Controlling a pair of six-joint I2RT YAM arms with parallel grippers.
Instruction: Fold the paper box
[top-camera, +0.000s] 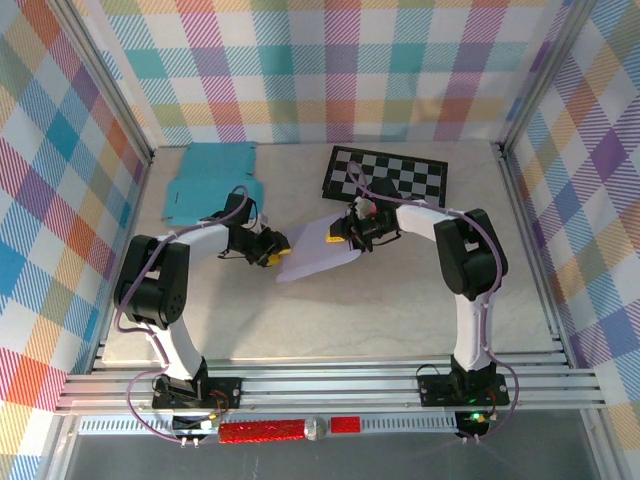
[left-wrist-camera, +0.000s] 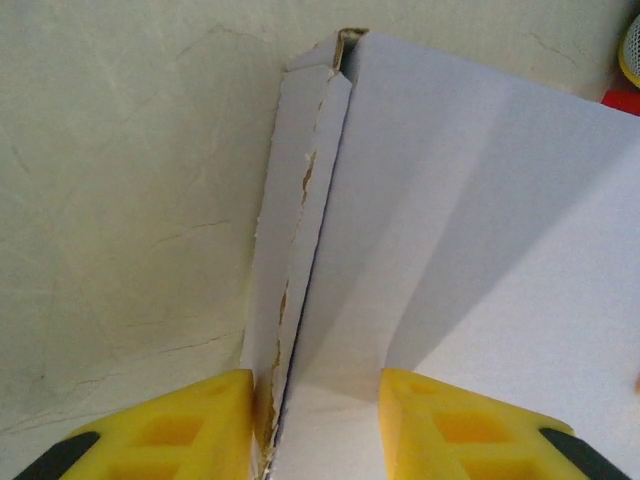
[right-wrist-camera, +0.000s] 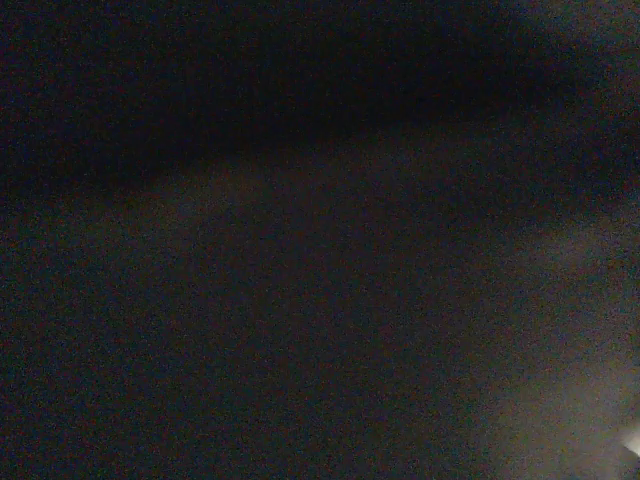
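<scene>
Paper box (top-camera: 315, 250): found tilted, its right end raised off the table (top-camera: 380, 310), just in front of the checkerboard mat (top-camera: 390, 175) and slightly to its left. A narrow side flap with a ragged edge is noted. The left gripper (top-camera: 272, 250) is seen further left of the mat, at the box's left edge. Its yellow fingers (left-wrist-camera: 200, 420) stand apart, with the flap edge between them and unpinched. The right gripper (top-camera: 343, 233) is placed before the mat's left corner, over the box's far corner. Its jaw state cannot be told, the wrist view being dark. A teal sheet (top-camera: 210, 178) is noted left of the mat.
</scene>
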